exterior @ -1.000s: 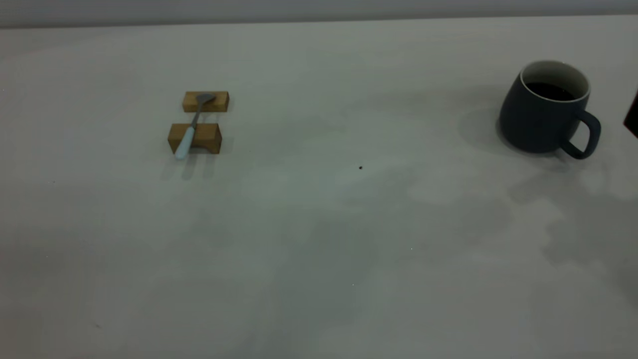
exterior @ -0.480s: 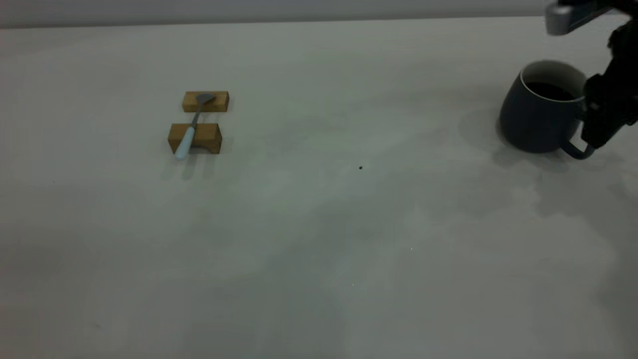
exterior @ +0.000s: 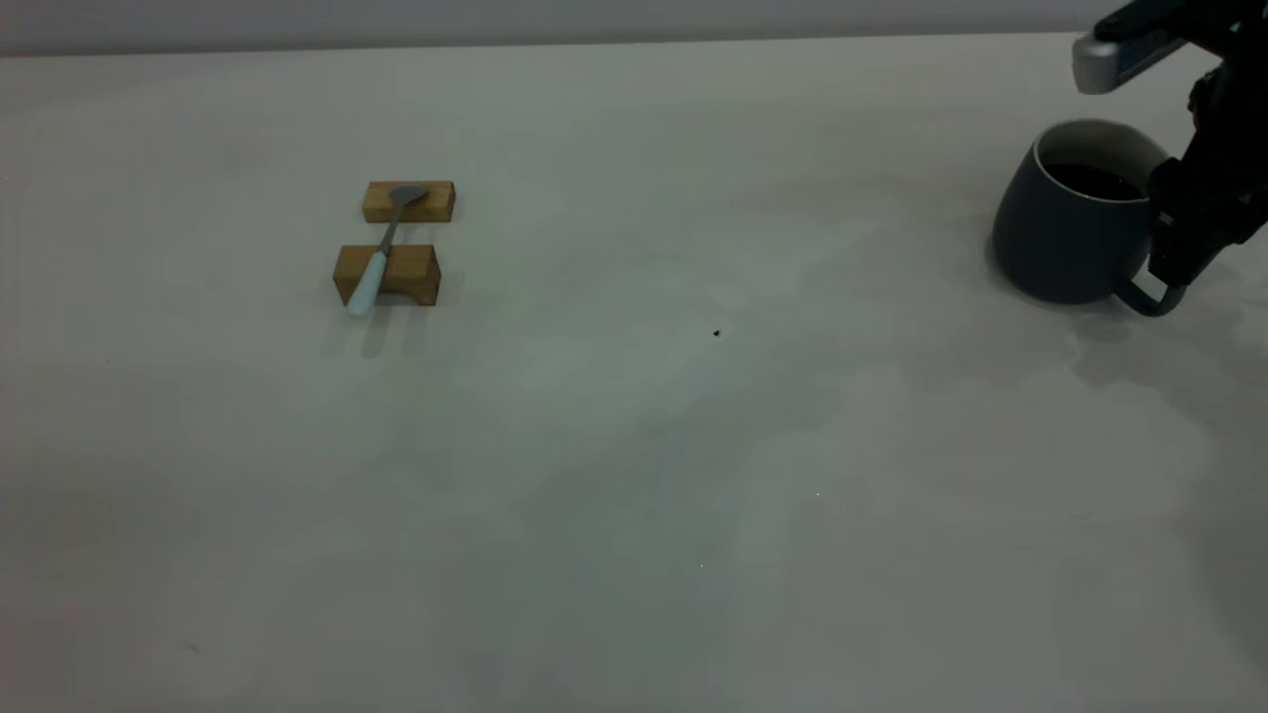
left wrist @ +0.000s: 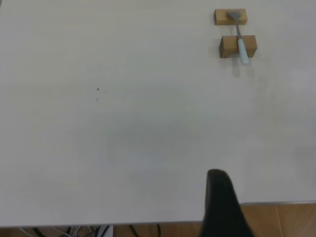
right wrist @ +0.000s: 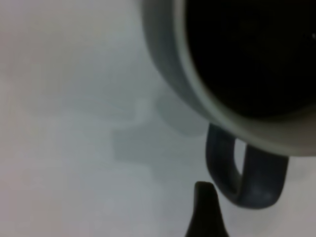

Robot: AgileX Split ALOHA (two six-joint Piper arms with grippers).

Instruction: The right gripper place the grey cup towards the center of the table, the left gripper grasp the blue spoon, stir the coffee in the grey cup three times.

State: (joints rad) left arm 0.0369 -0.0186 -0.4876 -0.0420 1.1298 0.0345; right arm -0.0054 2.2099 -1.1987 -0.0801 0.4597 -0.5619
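The grey cup (exterior: 1065,233) stands at the table's (exterior: 634,475) far right, with dark coffee (exterior: 1090,180) inside and its handle (exterior: 1149,297) turned to the right front. My right gripper (exterior: 1169,272) hangs open at that handle. In the right wrist view one black finger (right wrist: 204,210) stands beside the handle (right wrist: 256,187) with a small gap, touching nothing. The blue spoon (exterior: 374,267) lies across two tan wooden blocks (exterior: 408,201) at the left. The left gripper is outside the exterior view. Its one visible finger (left wrist: 219,202) hangs over the table edge, far from the spoon (left wrist: 241,44), holding nothing.
A tiny dark speck (exterior: 716,334) marks the table's middle. A wide stretch of bare table lies between the blocks and the cup. In the left wrist view the table edge (left wrist: 276,202) gives way to brown floor, with cables below it.
My right gripper came in from the right edge and reached the cup's handle, then shifted slightly closer. The cup and the spoon have not moved.
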